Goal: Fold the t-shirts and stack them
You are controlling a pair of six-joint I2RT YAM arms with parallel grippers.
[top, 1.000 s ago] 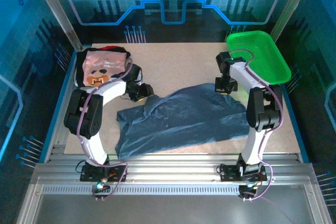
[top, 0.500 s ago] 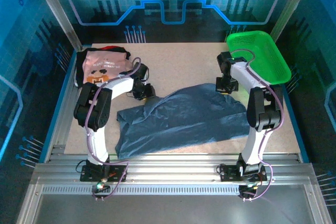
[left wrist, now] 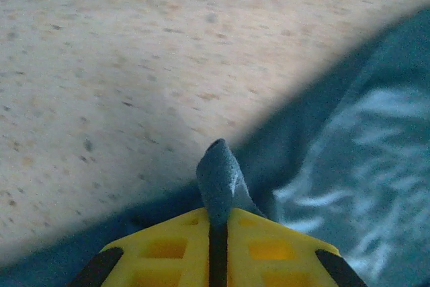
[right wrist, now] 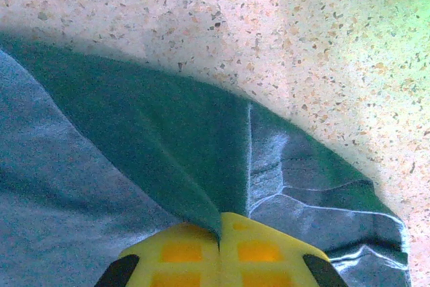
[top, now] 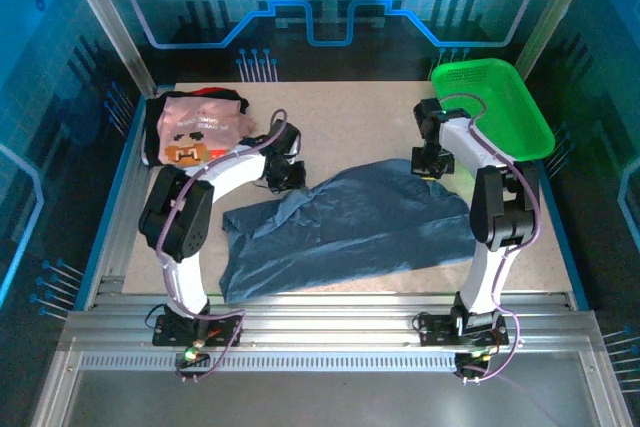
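Left gripper [top: 288,175] and right gripper [top: 430,165] each pinch the far edge of the slate-blue t-shirt [top: 350,227], lying crosswise between them

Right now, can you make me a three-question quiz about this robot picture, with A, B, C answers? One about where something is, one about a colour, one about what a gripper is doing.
1. Where is the green basket?
A. far right corner of the table
B. far left corner
C. between the arm bases

2. What colour is the t-shirt spread between the arms?
A. red
B. slate-blue
C. yellow

3. What is the left gripper doing?
A. open over bare table
B. shut on a fold of the t-shirt
C. holding the basket

Answers: 1 A, it sits far right; 2 B, the cloth is dull blue; 3 B, cloth is pinched between its yellow fingers.
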